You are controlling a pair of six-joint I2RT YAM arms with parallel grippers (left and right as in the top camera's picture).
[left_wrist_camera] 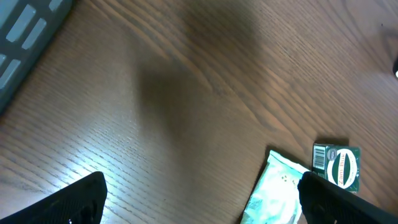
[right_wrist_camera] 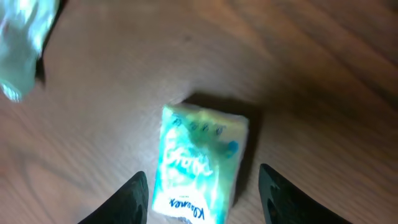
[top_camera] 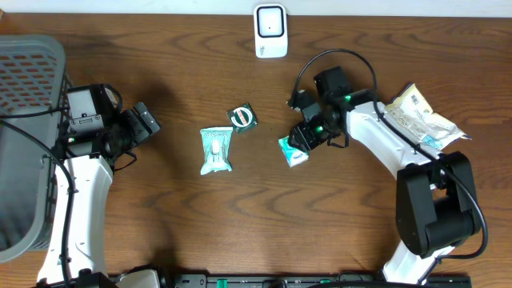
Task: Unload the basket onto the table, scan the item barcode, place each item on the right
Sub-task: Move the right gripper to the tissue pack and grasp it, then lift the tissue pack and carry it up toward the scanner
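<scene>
- Tissue pack (right_wrist_camera: 199,165): pale green and white with blue lettering, lying flat on the wooden table (top_camera: 184,72), right of centre. Wrapper looks slightly crumpled. No barcode visible on the upturned face.
- Right gripper (right_wrist_camera: 202,175): directly over the pack, jaws parted, one finger on each side of it. Thin strip of table shows between pack and each finger, so no squeeze. Pack rests on the wood, not lifted.
- Scanner (top_camera: 270,30): small white unit, upright at the far edge of the table, well apart from the pack and slightly to the left of it in the overhead view.
- Dark green box (top_camera: 242,117): small, round white label on top, left of the right gripper, tilted.
- Pale green packet (top_camera: 216,150): flat, just beside the box on the near side, close but apart.
- Crumpled bags (top_camera: 420,118): heap at the right edge, beside the right arm.
- Left gripper (left_wrist_camera: 202,180): jaws spread wide, nothing between them, held above bare wood on the left side.
- Grey basket (top_camera: 32,64): far left edge, behind the left arm.
</scene>
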